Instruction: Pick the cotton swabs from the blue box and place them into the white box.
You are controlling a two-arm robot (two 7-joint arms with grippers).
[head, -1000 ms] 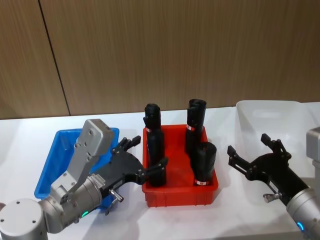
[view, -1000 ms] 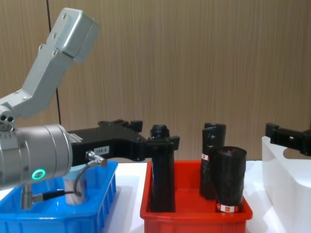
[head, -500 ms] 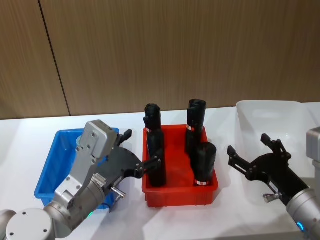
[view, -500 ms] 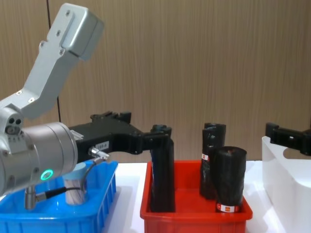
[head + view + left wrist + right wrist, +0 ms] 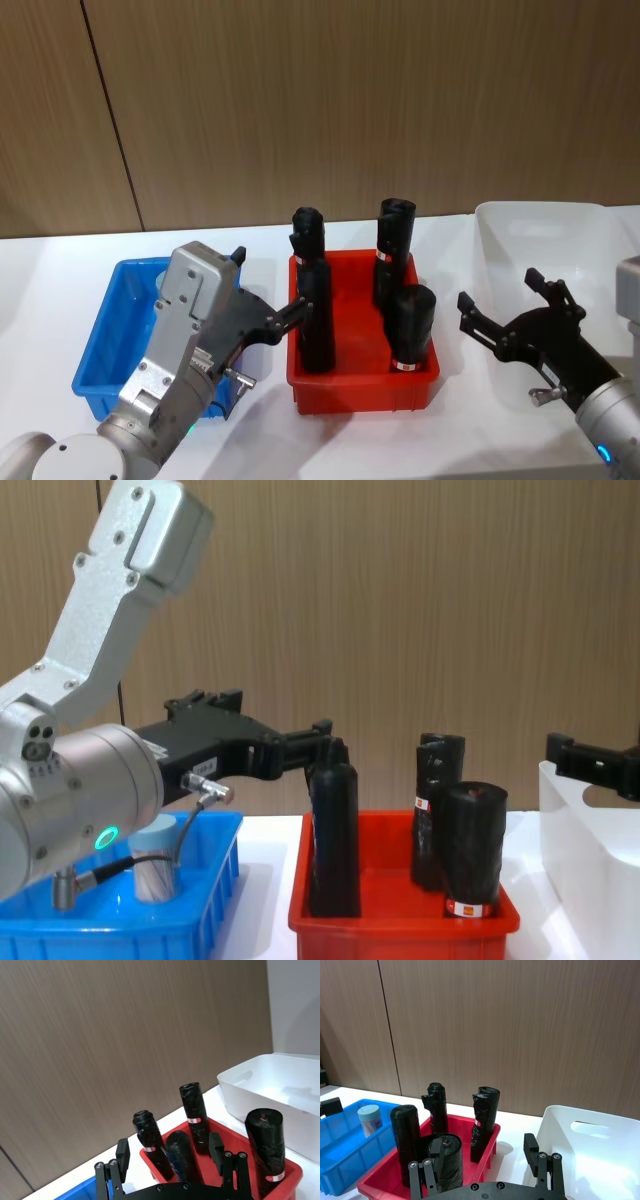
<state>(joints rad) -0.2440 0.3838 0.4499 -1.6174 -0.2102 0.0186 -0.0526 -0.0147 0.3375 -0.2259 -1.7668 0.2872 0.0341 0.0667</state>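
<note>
Rising at the edge of the red bin (image 5: 362, 385), the left end effector (image 5: 270, 322) hangs released beside the blue box (image 5: 108, 352), where one tub of cotton swabs (image 5: 155, 860) waits ungrasped (white box (image 5: 545, 235) looks empty), right end effector (image 5: 507, 318) spread idle.

Swab tub (image 5: 155, 872) in L box (image 5: 212, 885)

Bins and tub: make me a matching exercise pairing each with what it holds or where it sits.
Things:
1. blue box
2. red bin
3. white box
4. cotton swabs tub

Places or contents:
A. holds black rolls
B. on the robot's right, nothing seen inside
C. stands in the blue bin
D. on the robot's left, beside the left gripper

Pairs: 1-D, 2-A, 3-B, 4-C
</note>
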